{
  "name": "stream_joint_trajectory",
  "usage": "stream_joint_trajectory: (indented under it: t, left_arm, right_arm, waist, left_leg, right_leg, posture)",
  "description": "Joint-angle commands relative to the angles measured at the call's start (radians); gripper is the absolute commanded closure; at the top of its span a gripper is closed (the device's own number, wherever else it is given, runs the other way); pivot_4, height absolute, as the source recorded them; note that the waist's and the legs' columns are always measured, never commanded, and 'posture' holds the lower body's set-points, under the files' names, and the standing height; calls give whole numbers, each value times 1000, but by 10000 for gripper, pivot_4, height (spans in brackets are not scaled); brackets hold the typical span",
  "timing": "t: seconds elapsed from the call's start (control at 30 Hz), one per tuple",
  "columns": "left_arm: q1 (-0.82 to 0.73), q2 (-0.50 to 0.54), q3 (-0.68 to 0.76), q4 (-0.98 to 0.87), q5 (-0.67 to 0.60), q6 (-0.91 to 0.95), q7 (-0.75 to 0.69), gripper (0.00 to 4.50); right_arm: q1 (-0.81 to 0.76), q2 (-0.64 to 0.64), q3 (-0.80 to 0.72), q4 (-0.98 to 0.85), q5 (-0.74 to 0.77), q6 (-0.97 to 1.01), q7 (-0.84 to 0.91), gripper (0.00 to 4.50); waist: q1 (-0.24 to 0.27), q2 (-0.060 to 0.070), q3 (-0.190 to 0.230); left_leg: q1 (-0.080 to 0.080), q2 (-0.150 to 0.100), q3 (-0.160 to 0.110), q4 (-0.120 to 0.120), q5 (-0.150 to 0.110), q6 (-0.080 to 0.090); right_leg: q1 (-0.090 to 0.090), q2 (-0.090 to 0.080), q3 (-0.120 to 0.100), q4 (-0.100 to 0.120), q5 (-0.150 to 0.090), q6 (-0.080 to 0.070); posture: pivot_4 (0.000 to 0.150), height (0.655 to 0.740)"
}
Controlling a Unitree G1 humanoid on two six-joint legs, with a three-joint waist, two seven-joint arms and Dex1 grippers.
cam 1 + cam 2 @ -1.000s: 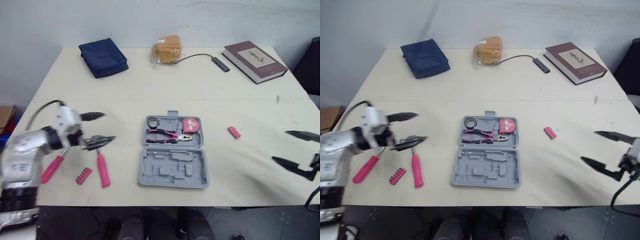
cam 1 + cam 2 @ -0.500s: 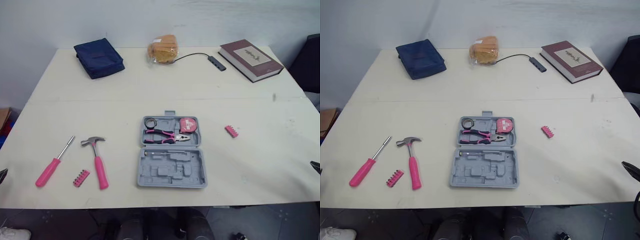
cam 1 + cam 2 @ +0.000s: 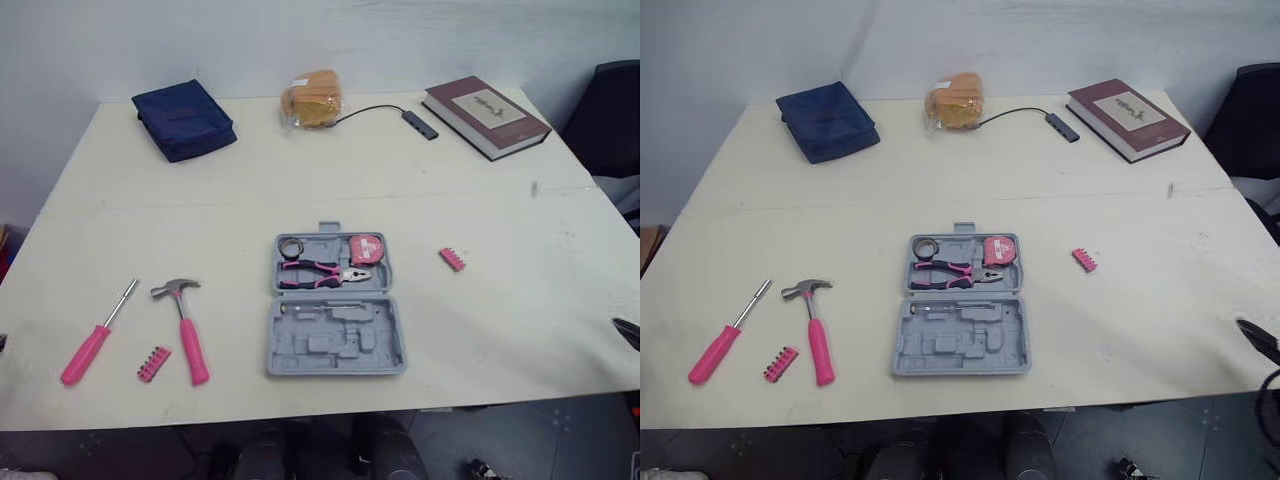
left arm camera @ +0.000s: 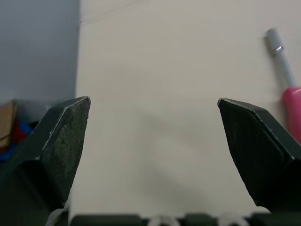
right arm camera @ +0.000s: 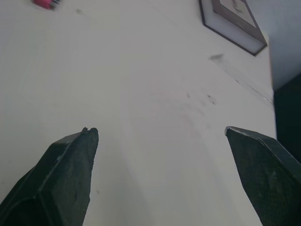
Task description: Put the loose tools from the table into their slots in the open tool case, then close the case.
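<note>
case (image 3: 336,345): grey
hammer (image 3: 186,328): pink handle, silver head
screwdriver (image 3: 96,335): pink handle
pouch (image 3: 183,118): navy
book (image 3: 486,102): maroon
table (image 3: 330,180): cream

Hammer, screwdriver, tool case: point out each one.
hammer (image 3: 190,346), left eye view, pink handle.
screwdriver (image 3: 87,351), left eye view, pink handle.
tool case (image 3: 336,344), left eye view, empty lower half.

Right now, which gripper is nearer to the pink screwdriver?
Left. The left gripper hovers at the table's left edge, just beside the screwdriver. The right gripper is over the far right edge, beyond the tool case.
</note>
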State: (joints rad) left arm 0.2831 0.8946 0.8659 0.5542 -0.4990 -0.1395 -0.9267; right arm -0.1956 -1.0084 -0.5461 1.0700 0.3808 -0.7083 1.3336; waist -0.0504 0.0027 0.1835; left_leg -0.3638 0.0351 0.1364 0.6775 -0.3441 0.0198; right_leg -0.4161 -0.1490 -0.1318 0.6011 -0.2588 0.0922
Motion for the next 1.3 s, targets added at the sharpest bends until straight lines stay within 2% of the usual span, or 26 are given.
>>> stream_joint_trajectory:
  t: [0.03, 0.1, 0.23, 0.4, 0.53, 0.73, 0.83, 1.03, 1.17, 1.3]
  left_arm:
    - [65, -36, 22, -223, -76, 135, 0, 988]
    - [84, -49, 22, -290, -86, 188, 10, 988]
    - [139, -40, -56, -596, -168, 455, 40, 988]
    - [168, -80, -134, -959, -199, 706, 237, 988]
    - [130, -137, -197, -1198, -261, 922, 475, 988]
    - [37, -246, -335, -1412, -319, 1192, 794, 988]
    - [10, -290, -391, -1472, -292, 1283, 914, 988]
    - [-80, -458, -519, -1522, -208, 1430, 1141, 988]
    - [-96, -562, -529, -1528, -174, 1491, 1192, 988]
    - [-131, -594, -548, -1504, -107, 1504, 1211, 988]
  right_arm:
    - [-26, 40, 24, -145, 69, 61, 82, 0]
    - [-23, 56, 28, -198, 84, 93, 87, 0]
    - [-28, 179, 114, -551, 162, 276, 37, 0]
    - [32, 248, 182, -837, 204, 390, 7, 0]
    - [52, 280, 245, -980, 226, 451, 14, 0]
    - [30, 305, 312, -1038, 233, 469, 72, 0]
    - [25, 305, 323, -1035, 233, 468, 95, 0]
    - [9, 302, 331, -1016, 230, 476, 114, 0]
    - [-12, 300, 337, -1021, 225, 497, 103, 0]
    - [-26, 298, 340, -1030, 221, 517, 98, 0]
  waist:
    - [-2, 0, 0]
    - [-1, 0, 0]
    - [4, 0, 0]
    - [28, 1, 1]
    - [28, -1, 1]
    - [28, -1, 1]
    - [27, -1, 1]
    - [32, -2, 1]
    - [45, -2, 0]
    - [51, -2, 0]
  left_leg:
    - [0, 0, 0, 0, 0, 0]
    - [1, 0, 1, 0, 0, 0]
    - [4, 0, 2, 0, 0, 1]
    - [4, 0, 3, -1, -1, 0]
    - [4, 0, 4, -2, -2, 1]
    - [7, 0, 5, 1, -2, 1]
    - [7, 0, 6, 1, -2, 1]
    - [7, -1, 6, 3, -1, 2]
    - [8, 0, 7, 3, -1, 2]
    - [8, 2, 7, 3, -2, 1]
  right_leg:
    - [0, 0, 0, 0, 0, 0]
    - [0, 0, 1, 0, 0, 0]
    - [2, 0, 3, 1, 0, 0]
    - [2, 0, 5, 1, 0, 0]
    - [2, 1, 5, -1, 0, 0]
    - [4, 2, 8, 1, 0, 0]
    - [4, 4, 9, 2, 0, 0]
    - [4, 9, 9, 2, 0, 0]
    - [4, 11, 11, 2, 0, 0]
    - [4, 14, 13, 1, 0, 0]
  posture:
    - [1500, 7400]
    - [1500, 7400]
    - [1500, 7400]
    - [1500, 7400]
    - [1500, 7400]
    - [1500, 7400]
    - [1500, 7400]
    - [1500, 7400]
    - [1500, 7400]
    - [1500, 7400]
